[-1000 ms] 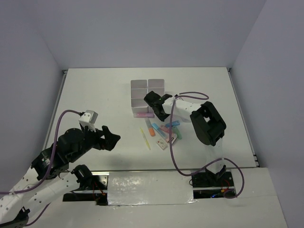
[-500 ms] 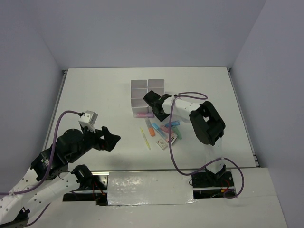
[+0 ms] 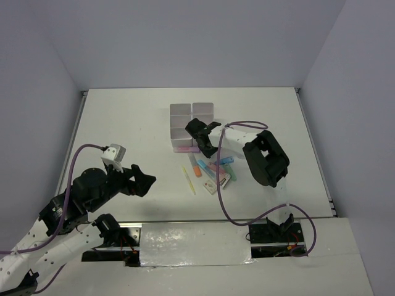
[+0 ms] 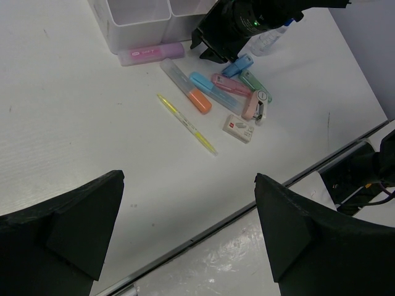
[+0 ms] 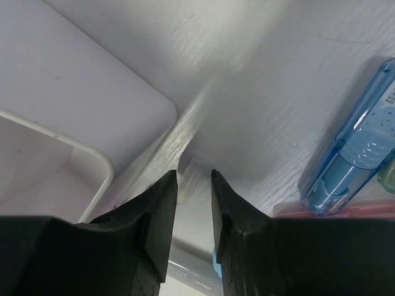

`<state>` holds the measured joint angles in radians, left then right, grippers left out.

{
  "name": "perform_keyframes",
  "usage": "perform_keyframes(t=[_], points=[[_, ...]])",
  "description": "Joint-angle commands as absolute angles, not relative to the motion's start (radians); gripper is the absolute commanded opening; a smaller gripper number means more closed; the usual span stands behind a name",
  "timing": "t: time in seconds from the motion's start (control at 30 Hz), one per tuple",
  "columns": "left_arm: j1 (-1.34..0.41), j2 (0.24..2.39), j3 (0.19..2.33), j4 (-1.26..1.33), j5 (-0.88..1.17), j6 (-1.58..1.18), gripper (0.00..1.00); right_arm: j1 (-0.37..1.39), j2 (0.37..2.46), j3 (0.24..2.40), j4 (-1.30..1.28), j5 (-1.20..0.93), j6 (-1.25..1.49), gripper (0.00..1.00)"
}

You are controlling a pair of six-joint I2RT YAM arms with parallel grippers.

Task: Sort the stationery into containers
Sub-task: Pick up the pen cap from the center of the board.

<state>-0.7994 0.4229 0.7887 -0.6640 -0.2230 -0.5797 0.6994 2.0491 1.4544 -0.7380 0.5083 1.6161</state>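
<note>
The white six-compartment container [image 3: 192, 120] stands mid-table; its near corner fills the upper left of the right wrist view [image 5: 80, 80]. My right gripper [image 3: 199, 139] is low at its front right corner, jaws narrowly open astride a small clear plastic end [image 5: 187, 179] lying on the table [image 5: 194, 179]. A pink marker [image 3: 186, 149] lies along the container's front. A yellow pen [image 3: 187, 179], an orange marker [image 3: 197, 169], a blue marker [image 5: 358, 148] and several other pieces lie in a heap. My left gripper [image 3: 145, 180] is open and empty, held high over the near left [image 4: 188, 179].
A white eraser [image 4: 241, 129] and a pink-and-white piece [image 4: 256, 105] lie at the heap's near edge. A clear blue-capped bottle [image 4: 271, 38] lies behind the right gripper. The table's metal front edge [image 4: 203, 231] runs below the left gripper.
My right gripper has edged slightly left, closer to the container's corner. The left arm has hardly moved.
</note>
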Motion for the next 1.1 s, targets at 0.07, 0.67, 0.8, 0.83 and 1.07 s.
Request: perform_keyframes(t=[0.07,0.67,0.8,0.83,1.07], points=[[-0.802,0.416,0.788,-0.626,-0.23,-0.575,0.99,0.695,2.062,1.467,-0.776,0.5,1.643,0.36],[-0.802,0.408,0.79,-0.634,-0.242,-0.583,0.99,0.67,2.005,1.307,-0.715,0.403,1.503,0.3],[-0.802,0.397,0.792,-0.635,-0.242,-0.584,0.99,0.666,2.0,1.305,-0.752,0.407,1.462,0.29],[-0.802,0.391,0.792,-0.635,-0.245,-0.584,0.99,0.664,1.999,1.301,-0.753,0.403,1.454,0.29],[-0.802,0.39,0.79,-0.634,-0.245,-0.584,0.99,0.667,1.977,1.247,-0.753,0.397,1.425,0.27]])
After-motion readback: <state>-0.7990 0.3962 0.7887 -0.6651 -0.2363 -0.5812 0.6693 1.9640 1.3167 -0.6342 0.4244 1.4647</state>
